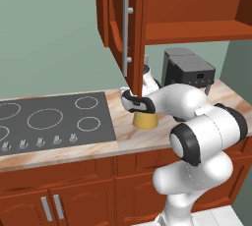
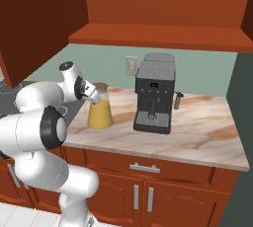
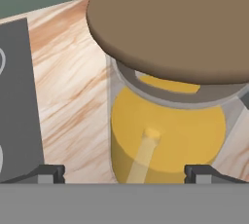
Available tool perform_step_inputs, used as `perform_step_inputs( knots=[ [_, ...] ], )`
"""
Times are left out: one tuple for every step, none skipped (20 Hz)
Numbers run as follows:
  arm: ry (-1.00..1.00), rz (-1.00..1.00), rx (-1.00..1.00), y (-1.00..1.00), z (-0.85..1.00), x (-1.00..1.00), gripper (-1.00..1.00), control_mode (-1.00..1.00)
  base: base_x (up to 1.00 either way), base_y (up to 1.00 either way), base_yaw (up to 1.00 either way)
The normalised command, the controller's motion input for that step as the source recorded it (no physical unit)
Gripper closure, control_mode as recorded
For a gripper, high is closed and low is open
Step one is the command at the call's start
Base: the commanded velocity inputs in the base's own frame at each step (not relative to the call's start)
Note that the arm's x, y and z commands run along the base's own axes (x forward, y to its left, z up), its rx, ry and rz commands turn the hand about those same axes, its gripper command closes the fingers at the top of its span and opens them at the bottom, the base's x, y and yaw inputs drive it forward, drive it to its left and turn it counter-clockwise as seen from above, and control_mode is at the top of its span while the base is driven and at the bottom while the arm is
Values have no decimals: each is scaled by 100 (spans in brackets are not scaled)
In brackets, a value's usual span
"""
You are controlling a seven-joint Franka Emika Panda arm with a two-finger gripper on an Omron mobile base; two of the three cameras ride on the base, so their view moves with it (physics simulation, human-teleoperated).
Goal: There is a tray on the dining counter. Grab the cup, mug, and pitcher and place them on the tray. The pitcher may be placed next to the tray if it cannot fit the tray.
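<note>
The pitcher point(image 1: 145, 120) stands on the marbled counter just right of the stovetop. It is clear glass with orange-yellow liquid point(image 2: 100, 116) and a round brown lid point(image 3: 180, 23). My gripper point(image 3: 129, 173) is open and sits high at the pitcher's neck, one fingertip point(image 3: 48, 172) on each side of the handle. In the left base view the hand point(image 1: 135, 103) covers the pitcher's top. The tray, cup and mug are out of view.
A black stovetop point(image 1: 49, 119) lies left of the pitcher. A dark coffee machine point(image 2: 154, 97) stands close on its right. An open cabinet door point(image 1: 125, 28) hangs just above the hand, with the cabinet shelf point(image 2: 163, 36) overhead.
</note>
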Motion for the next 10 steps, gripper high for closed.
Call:
perform_step_inputs(
  knots=[
    [0,0,0,0,0,0,100,-100,0,0,0],
    [0,0,0,0,0,0,100,-100,0,0,0],
    [0,0,0,0,0,0,100,-100,0,0,0],
    [0,0,0,0,0,0,100,-100,0,0,0],
    [0,0,0,0,0,0,100,-100,0,0,0],
    [0,0,0,0,0,0,100,-100,0,0,0],
    [0,0,0,0,0,0,100,-100,0,0,0],
    [0,0,0,0,0,0,100,-100,0,0,0],
    [0,0,0,0,0,0,100,-100,0,0,0],
    [0,0,0,0,0,0,100,-100,0,0,0]
  ],
)
